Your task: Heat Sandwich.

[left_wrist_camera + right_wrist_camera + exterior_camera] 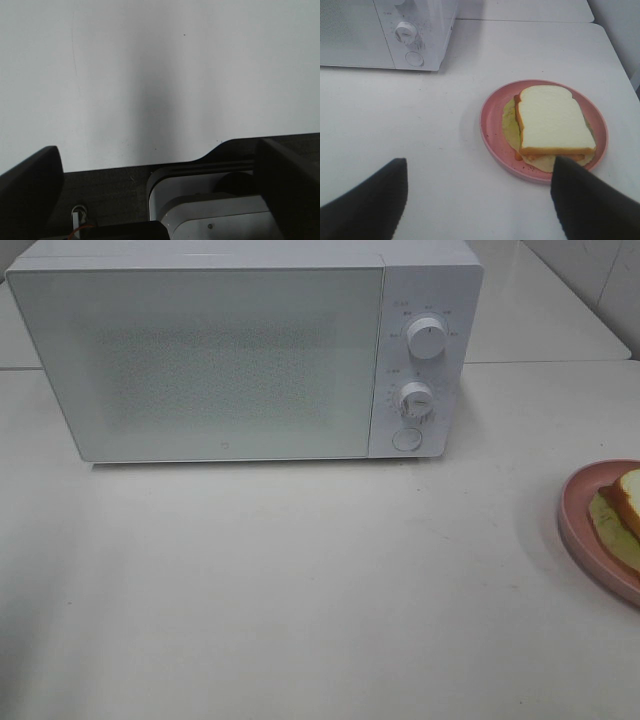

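- Fingers of the right gripper [479, 200] stand spread wide and empty, showing as two dark tips at the lower left and lower right of the right wrist frame, with the sandwich [552, 120] just beyond the gap between them.
- Fingers of the left gripper [160, 185] are likewise spread apart and hold nothing; they frame the lower corners of the left wrist view, which shows only bare white surface [160, 75] and part of the arm's base.
- Sandwich sits on the pink plate [492, 107], its top slice white with a tan crust and pale yellow filling showing under it; in the exterior high view the plate is cut off at the right edge, mid-height.
- Plate lies well apart from the microwave [240, 350], which fills the upper left and centre of the exterior high view with its door shut and its two knobs [427, 340] at its right side.
- Judgement: nothing has been grasped yet; the door probably has to be opened before the plate can go in, which may be why both grippers wait wide.
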`<state>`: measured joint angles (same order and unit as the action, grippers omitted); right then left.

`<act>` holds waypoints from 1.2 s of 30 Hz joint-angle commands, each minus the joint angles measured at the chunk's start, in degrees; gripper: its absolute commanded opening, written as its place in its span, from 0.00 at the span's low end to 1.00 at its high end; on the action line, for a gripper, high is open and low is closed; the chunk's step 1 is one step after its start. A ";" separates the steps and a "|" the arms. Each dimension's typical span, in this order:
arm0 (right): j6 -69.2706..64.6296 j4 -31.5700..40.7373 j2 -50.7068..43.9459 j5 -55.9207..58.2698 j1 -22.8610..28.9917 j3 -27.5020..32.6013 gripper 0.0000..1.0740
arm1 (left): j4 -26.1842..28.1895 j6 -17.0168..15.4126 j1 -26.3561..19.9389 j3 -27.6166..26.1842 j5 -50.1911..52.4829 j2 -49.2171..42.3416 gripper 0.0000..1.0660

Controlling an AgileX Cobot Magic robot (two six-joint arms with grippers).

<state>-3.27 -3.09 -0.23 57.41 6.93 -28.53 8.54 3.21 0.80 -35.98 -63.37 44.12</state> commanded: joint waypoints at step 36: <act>0.46 -0.06 -1.66 -0.34 -0.34 0.06 0.71 | -1.72 -2.75 -0.11 6.42 2.12 -41.08 0.92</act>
<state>-3.27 -3.09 -0.23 57.41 6.93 -28.53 6.88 0.86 0.80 -29.74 -61.99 6.76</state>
